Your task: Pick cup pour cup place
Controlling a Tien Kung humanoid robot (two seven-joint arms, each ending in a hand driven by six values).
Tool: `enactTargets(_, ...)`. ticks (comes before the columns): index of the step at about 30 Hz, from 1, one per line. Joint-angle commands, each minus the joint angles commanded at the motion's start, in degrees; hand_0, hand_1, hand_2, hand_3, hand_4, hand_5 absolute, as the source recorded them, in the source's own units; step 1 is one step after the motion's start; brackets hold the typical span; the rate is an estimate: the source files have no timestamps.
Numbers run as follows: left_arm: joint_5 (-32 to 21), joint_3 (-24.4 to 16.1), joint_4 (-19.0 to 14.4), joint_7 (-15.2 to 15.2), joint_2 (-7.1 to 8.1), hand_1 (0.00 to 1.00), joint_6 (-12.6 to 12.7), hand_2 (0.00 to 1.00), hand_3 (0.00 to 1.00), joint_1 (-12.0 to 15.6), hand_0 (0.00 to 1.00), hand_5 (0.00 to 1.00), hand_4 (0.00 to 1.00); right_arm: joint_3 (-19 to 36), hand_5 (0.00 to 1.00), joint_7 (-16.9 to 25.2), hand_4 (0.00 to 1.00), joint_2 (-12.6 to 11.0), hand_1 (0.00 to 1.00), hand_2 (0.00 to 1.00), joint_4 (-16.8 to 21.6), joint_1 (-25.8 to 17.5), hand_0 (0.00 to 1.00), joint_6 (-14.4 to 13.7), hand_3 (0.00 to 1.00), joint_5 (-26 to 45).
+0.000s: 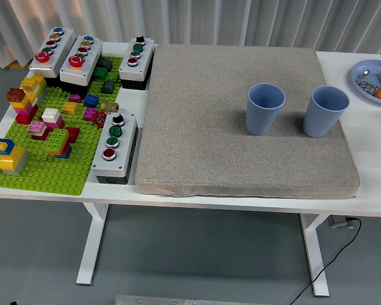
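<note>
Two blue ribbed cups stand upright, mouths up, right of centre on a grey mat [241, 171]: the left cup [265, 108] and the right cup [324, 111], near but apart; neither robot hand is in view, so their state cannot be told; the white table [374, 190] carries a green brick baseplate [44, 181] and button boxes [115, 147] at left, a blue plate [366, 76] at upper right; pale curtains hang behind.

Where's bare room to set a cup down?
The gray mat is bare left of the two blue cups and along its near edge. Crowded: the green brick baseplate and button boxes at left.
</note>
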Motion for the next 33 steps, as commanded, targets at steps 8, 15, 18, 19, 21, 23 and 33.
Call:
enactTargets(8,0.0,0.0,0.0,0.0,0.01,0.717,0.0,0.735,0.654,-0.1,0.688,0.987,0.487,0.0,0.972,0.0,0.727,0.0,0.805,0.778,0.0,0.0,0.925,0.0,0.799,0.0)
enactTargets(15,0.1,-0.1,0.0,0.0,-0.01,0.718,0.0,0.737,0.654,-0.1,0.688,0.986,0.488,-0.1,0.971,-0.1,0.726,-0.1,0.805,0.778,0.1,0.0,0.925,0.1,0.799,0.0)
enactTargets(18,0.1,0.0,0.0,0.0,0.01,0.718,0.0,0.737,0.654,-0.1,0.688,0.986,0.488,-0.3,0.971,0.0,0.726,-0.2,0.805,0.778,0.2,-0.3,0.925,0.7,0.799,0.4)
enactTargets(19,0.0,0.0,0.0,0.0,0.01,0.718,0.0,0.737,0.654,-0.1,0.688,0.986,0.488,-0.3,0.971,0.0,0.726,-0.3,0.805,0.778,0.2,-0.3,0.925,0.8,0.799,0.5)
enactTargets(21,0.0,0.0,0.0,0.0,0.0,0.718,0.0,0.737,0.654,-0.1,0.688,0.987,0.487,-0.7,0.969,0.0,0.726,-0.6,0.805,0.778,0.6,-0.8,0.925,1.2,0.799,0.7)
enactTargets(23,0.0,0.1,0.0,0.0,0.01,0.718,0.0,0.737,0.654,-0.1,0.688,0.987,0.487,-0.9,0.969,-0.1,0.726,-0.8,0.805,0.778,0.8,-1.0,0.925,1.4,0.799,0.9)
enactTargets(33,0.3,0.1,0.0,0.0,-0.04,0.718,-0.1,0.737,0.653,0.0,0.688,0.986,0.487,-3.2,0.936,-0.1,0.726,-3.7,0.802,0.777,1.9,-5.8,0.915,4.7,0.798,2.2)
